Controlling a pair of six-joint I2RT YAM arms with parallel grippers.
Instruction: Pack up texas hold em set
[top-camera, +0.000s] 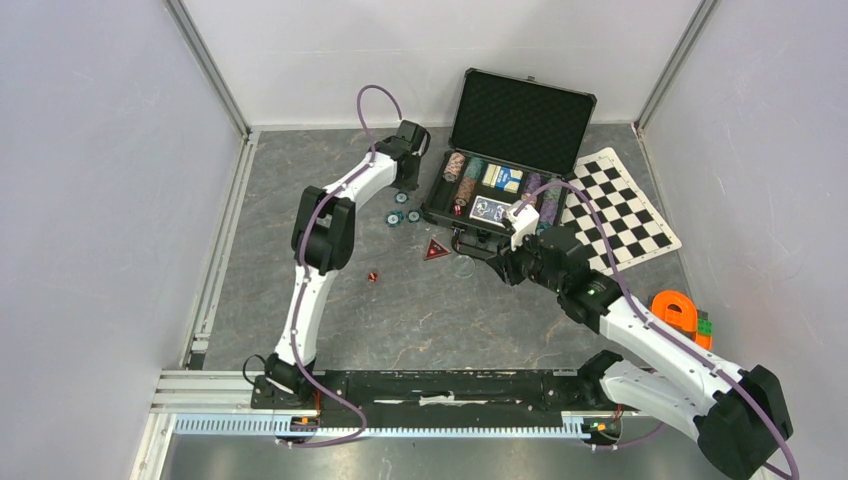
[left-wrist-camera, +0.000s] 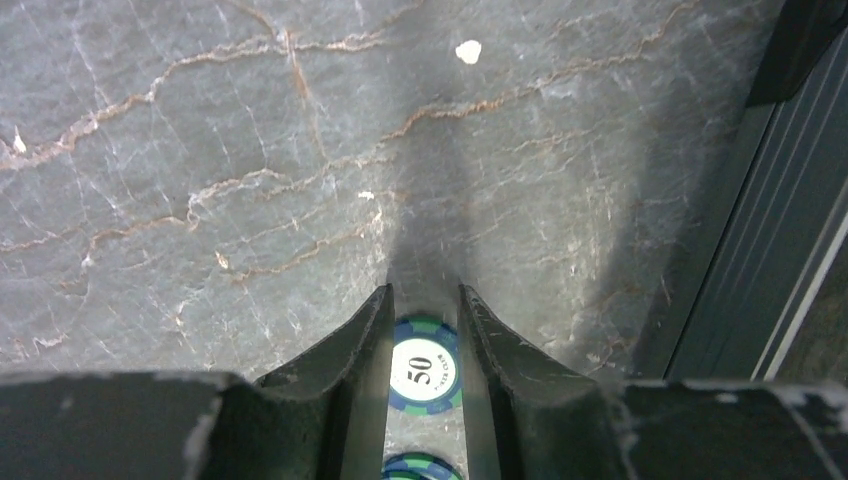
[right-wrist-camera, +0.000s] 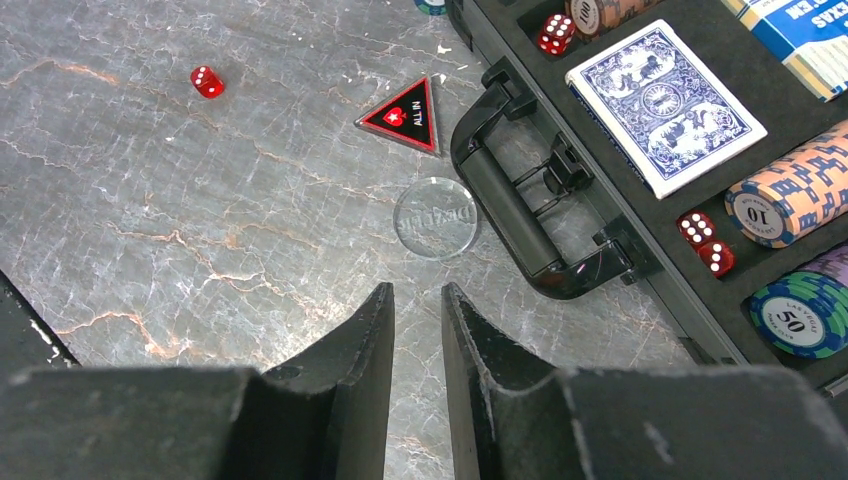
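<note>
Black case (top-camera: 520, 120) holds chips (right-wrist-camera: 795, 195), cards (right-wrist-camera: 665, 105), dice (right-wrist-camera: 697, 228)

The black rectangular hard case (top-camera: 520, 125) stands at the far middle, the black-and-white checkered mat (top-camera: 625, 205) right of it. Before it lie a clear round disc (right-wrist-camera: 435, 218) and red triangular marker (right-wrist-camera: 405, 115), a small red die (right-wrist-camera: 207, 81) farther left; a striped poker chip (left-wrist-camera: 424, 365) sits between the fingers of the left gripper (left-wrist-camera: 425, 295)

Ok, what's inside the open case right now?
In the case: rolls of chips, a loose blue deck, a boxed deck, three red dice. The right arm hides its near right corner from above.
</note>
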